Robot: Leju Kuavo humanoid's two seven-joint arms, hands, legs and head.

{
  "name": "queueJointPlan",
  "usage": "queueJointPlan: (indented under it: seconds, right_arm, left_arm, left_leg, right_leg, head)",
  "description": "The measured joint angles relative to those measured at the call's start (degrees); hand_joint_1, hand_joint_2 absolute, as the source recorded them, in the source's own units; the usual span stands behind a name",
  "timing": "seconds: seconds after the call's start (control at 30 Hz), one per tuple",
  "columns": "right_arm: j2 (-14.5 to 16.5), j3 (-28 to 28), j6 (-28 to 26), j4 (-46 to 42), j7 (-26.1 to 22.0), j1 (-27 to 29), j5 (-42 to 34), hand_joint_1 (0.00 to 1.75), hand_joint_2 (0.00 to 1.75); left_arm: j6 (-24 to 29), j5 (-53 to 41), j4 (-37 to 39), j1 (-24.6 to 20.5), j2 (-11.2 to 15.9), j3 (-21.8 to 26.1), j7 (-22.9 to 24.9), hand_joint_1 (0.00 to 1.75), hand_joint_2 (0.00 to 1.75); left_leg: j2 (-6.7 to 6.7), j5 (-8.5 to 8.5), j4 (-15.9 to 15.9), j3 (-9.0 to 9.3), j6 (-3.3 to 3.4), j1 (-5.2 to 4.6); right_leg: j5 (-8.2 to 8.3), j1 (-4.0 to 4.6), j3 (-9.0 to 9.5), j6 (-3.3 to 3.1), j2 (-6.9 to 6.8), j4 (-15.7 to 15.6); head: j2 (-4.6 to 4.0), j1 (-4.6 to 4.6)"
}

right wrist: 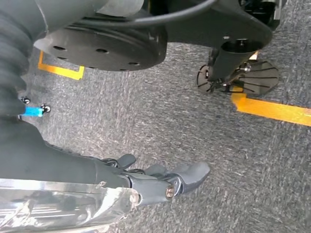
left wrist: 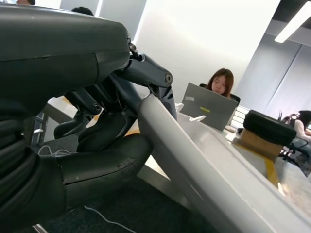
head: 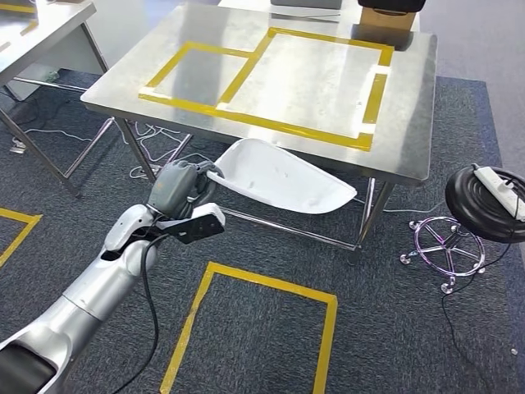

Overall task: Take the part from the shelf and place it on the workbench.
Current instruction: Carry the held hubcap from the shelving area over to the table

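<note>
My left hand (head: 178, 189) grips one end of a long white curved part (head: 281, 177), held in the air just in front of the workbench's near edge and a little below its top. The workbench (head: 405, 123) is a steel table with yellow tape rectangles marked on it. In the left wrist view my dark fingers (left wrist: 110, 116) wrap the pale part (left wrist: 205, 170), which runs off towards the bench. My right hand (right wrist: 161, 179) hangs over the carpet with its fingers stretched out and nothing in them.
A black stool (head: 486, 201) with a power strip on it stands right of the bench. Yellow tape outlines a square (head: 253, 328) on the carpet. A cardboard box (head: 387, 18) sits at the bench's far edge. A person (left wrist: 221, 82) works at a laptop beyond.
</note>
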Motion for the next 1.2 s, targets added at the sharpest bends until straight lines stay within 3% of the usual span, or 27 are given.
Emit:
queueJointPlan:
  seconds: [0.03,0.07,0.1,0.17,0.23,0.33,0.4,0.43,0.5,0.53,0.57,0.6,0.67,0.7,0.73,0.9,0.97,1.03,1.07,1.1,1.13,1.2]
  right_arm:
    - [0.0,-0.01,0.01,0.0,0.0,0.04,0.0,0.0,1.75]
    - [0.0,-0.01,0.01,0.0,0.0,0.1,0.0,0.0,1.75]
    - [0.0,-0.02,0.03,0.0,-0.01,0.15,0.0,0.0,1.75]
    - [-0.02,-0.02,0.08,-0.01,-0.04,0.19,0.01,0.0,1.75]
    - [-0.05,-0.01,0.11,-0.02,-0.13,0.12,0.03,0.0,1.75]
    - [-0.07,0.0,0.12,-0.02,-0.21,0.09,0.06,0.0,1.75]
    - [-0.07,0.0,0.13,-0.01,-0.27,0.07,0.08,0.0,1.75]
    - [-0.07,0.0,0.14,0.0,-0.31,0.05,0.09,0.0,1.75]
    - [-0.07,0.0,0.15,-0.01,-0.44,0.01,0.09,0.0,1.75]
    - [-0.07,0.0,0.15,-0.01,-0.51,-0.09,0.09,0.0,1.75]
    - [-0.07,0.0,0.16,-0.01,-0.57,-0.2,0.11,0.0,1.75]
    - [-0.07,0.0,0.16,-0.01,-0.62,-0.3,0.15,0.0,1.75]
    - [-0.07,0.0,0.16,-0.01,-0.55,-0.23,0.25,0.0,1.75]
    - [-0.07,0.0,0.15,0.0,-0.53,-0.1,0.28,0.0,1.75]
    - [-0.07,0.0,0.14,0.0,-0.51,-0.02,0.33,0.0,1.75]
    - [-0.07,0.0,0.05,-0.01,-0.5,0.0,0.54,0.0,1.75]
    - [-0.07,0.0,0.02,-0.01,-0.5,-0.11,0.58,0.0,1.75]
    - [-0.07,0.0,0.0,0.0,-0.49,-0.12,0.59,0.0,1.75]
    - [-0.07,0.0,0.0,0.0,-0.49,-0.08,0.59,0.0,1.75]
    - [-0.07,0.0,0.0,0.0,-0.48,-0.04,0.59,0.0,1.75]
    - [-0.07,0.0,0.01,0.0,-0.49,-0.01,0.59,0.0,1.75]
    - [-0.07,0.0,0.01,0.0,-0.5,-0.02,0.59,0.0,1.75]
  left_arm:
    - [-0.01,0.0,0.0,0.17,0.08,-0.01,0.0,1.75,1.75]
    - [-0.01,0.0,-0.01,0.31,0.15,-0.01,0.0,1.75,1.75]
    - [-0.01,0.0,-0.01,0.41,0.22,-0.01,0.0,1.75,1.75]
    - [-0.02,0.0,-0.01,0.42,0.33,-0.01,0.0,1.75,1.75]
    - [-0.12,0.01,-0.02,0.31,0.38,-0.01,0.0,1.75,1.75]
    - [-0.26,0.0,-0.08,0.32,0.38,-0.01,0.0,1.75,1.75]
    - [-0.28,0.0,-0.14,0.22,0.47,0.04,0.0,1.75,1.75]
    - [-0.3,0.0,-0.16,0.13,0.5,0.07,0.0,1.75,1.75]
    - [-0.39,0.0,-0.17,0.05,0.5,0.07,0.0,1.75,1.75]
    - [-0.5,0.0,-0.17,0.08,0.49,0.05,0.0,1.75,1.75]
    - [-0.6,0.0,-0.17,0.11,0.49,0.05,0.0,1.75,1.75]
    - [-0.67,0.0,-0.17,0.13,0.49,0.05,0.0,1.75,1.75]
    - [-0.72,0.0,-0.17,0.1,0.44,0.05,0.0,1.75,1.75]
    - [-0.72,0.01,-0.17,0.03,0.42,0.05,0.0,1.75,1.75]
    - [-0.72,0.02,-0.18,-0.02,0.42,0.05,0.0,1.75,1.75]
    - [-0.7,0.01,-0.39,0.01,0.51,0.06,0.0,1.75,1.75]
    - [-0.7,0.04,-0.53,-0.04,0.62,0.07,0.0,1.75,1.75]
    - [-0.71,0.07,-0.54,0.14,0.77,0.06,0.0,1.75,1.75]
    - [-0.72,0.07,-0.54,0.28,0.83,0.05,0.0,1.75,1.75]
    - [-0.72,0.07,-0.54,0.38,0.85,0.05,0.0,1.75,1.75]
    - [-0.72,0.07,-0.54,0.42,0.88,0.05,0.0,1.75,1.75]
    - [-0.72,0.07,-0.54,0.38,0.95,0.06,0.0,1.75,1.75]
  left_leg:
    - [0.01,-0.2,2.69,-2.14,-0.19,0.12]
    - [0.02,0.76,3.41,-3.34,-0.33,0.25]
    - [0.05,2.85,2.02,-3.43,-0.46,0.39]
    - [0.38,8.3,-5.02,-1.06,-0.85,0.73]
    - [0.67,10.28,-10.93,1.36,-0.53,0.89]
    - [0.62,9.14,-12.12,2.0,1.1,0.76]
    - [0.57,8.74,-12.17,2.39,1.96,0.74]
    - [0.56,8.52,-12.19,2.64,2.33,0.7]
    - [0.55,7.94,-12.19,3.17,2.85,0.44]
    - [0.54,7.6,-12.18,3.52,2.96,0.3]
    - [0.52,7.23,-12.18,3.98,3.0,0.19]
    - [0.48,6.8,-12.18,4.58,2.98,0.12]
    - [0.37,5.81,-12.2,5.96,2.78,0.08]
    - [0.27,5.36,-12.14,6.46,2.56,-0.02]
    - [0.17,5.06,-12.11,6.69,2.31,-0.06]
    - [0.15,3.98,-11.3,6.31,0.62,0.11]
    - [0.25,1.73,-5.7,3.35,0.09,0.17]
    - [0.25,-0.28,1.79,-1.58,-0.25,0.24]
    - [0.25,0.07,3.59,-3.3,-0.33,0.27]
    - [0.26,1.55,3.29,-3.94,-0.39,0.29]
    - [0.28,3.96,0.94,-3.42,-0.42,0.31]
    - [0.49,8.71,-6.48,-0.53,-0.54,0.37]
  right_leg:
    - [-0.33,-0.05,0.35,0.01,0.01,0.0]
    - [-0.69,-0.13,0.78,0.08,0.03,0.01]
    - [-1.11,-0.23,1.35,0.21,0.06,0.01]
    - [-2.13,-0.33,2.47,0.76,0.15,0.05]
    - [-3.19,-0.09,2.96,1.47,0.25,0.21]
    - [-3.95,0.02,3.24,2.34,0.15,-0.14]
    - [-5.13,-0.08,2.58,2.78,0.01,1.88]
    - [-6.34,-0.07,1.16,2.88,-0.01,4.7]
    - [-9.17,0.0,-3.67,2.89,-0.04,12.86]
    - [-9.68,0.05,-5.92,2.84,-0.04,15.98]
    - [-9.06,0.09,-7.33,2.74,-0.04,17.26]
    - [-7.19,0.14,-7.57,2.56,-0.04,16.21]
    - [-1.57,0.25,-5.52,2.05,-0.02,9.23]
    - [0.43,0.34,-4.14,1.83,0.0,5.75]
    - [1.36,0.42,-3.14,1.68,0.0,3.25]
    - [0.59,0.43,-1.65,0.67,0.11,0.86]
    - [0.27,0.22,-0.85,0.16,0.06,0.49]
    - [-0.26,0.16,-0.29,-0.09,0.05,0.47]
    - [-0.56,0.13,0.03,-0.09,0.07,0.48]
    - [-0.88,0.08,0.42,-0.04,0.1,0.48]
    - [-1.24,0.0,0.91,0.07,0.15,0.48]
    - [-2.15,0.02,1.81,0.57,0.27,0.61]
  head:
    - [0.0,-0.03]
    - [0.0,-0.04]
    - [0.0,-0.04]
    - [0.0,-0.12]
    - [0.0,-0.28]
    - [0.0,0.02]
    - [0.0,0.13]
    - [0.0,0.19]
    - [0.0,0.28]
    - [0.0,0.27]
    - [0.0,0.27]
    - [0.0,0.27]
    - [0.0,0.31]
    - [0.0,0.33]
    - [0.0,0.34]
    - [0.01,0.16]
    - [0.0,0.07]
    - [0.0,0.04]
    - [0.0,0.05]
    - [0.0,0.04]
    - [0.0,0.04]
    - [0.0,-0.02]
